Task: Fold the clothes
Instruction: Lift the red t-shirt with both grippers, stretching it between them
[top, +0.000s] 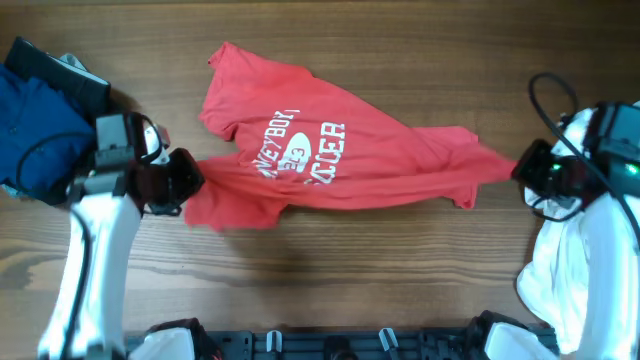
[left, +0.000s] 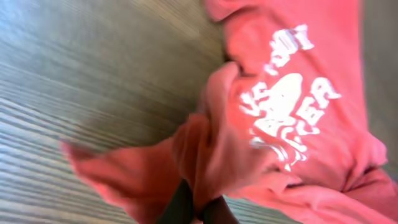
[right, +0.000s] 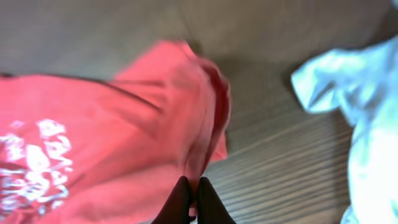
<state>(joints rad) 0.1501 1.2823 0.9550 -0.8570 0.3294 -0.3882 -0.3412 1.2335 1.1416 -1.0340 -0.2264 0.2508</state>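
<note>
The clothes are a red T-shirt (top: 320, 150) with white lettering, stretched across the wooden table between both arms. My left gripper (top: 190, 180) is shut on the shirt's left edge; in the left wrist view its gripper (left: 198, 210) pinches a bunched red fold (left: 205, 155). My right gripper (top: 520, 168) is shut on the shirt's right tip, and in the right wrist view the gripper (right: 193, 193) clamps a narrow red fold (right: 205, 124). The shirt is wrinkled and pulled taut along its lower edge.
A blue garment (top: 35, 130) lies at the left table edge behind the left arm. A white garment (top: 580, 260) lies at the right under the right arm, also a pale cloth (right: 354, 93) in the right wrist view. Dark fixtures (top: 330, 345) line the front edge.
</note>
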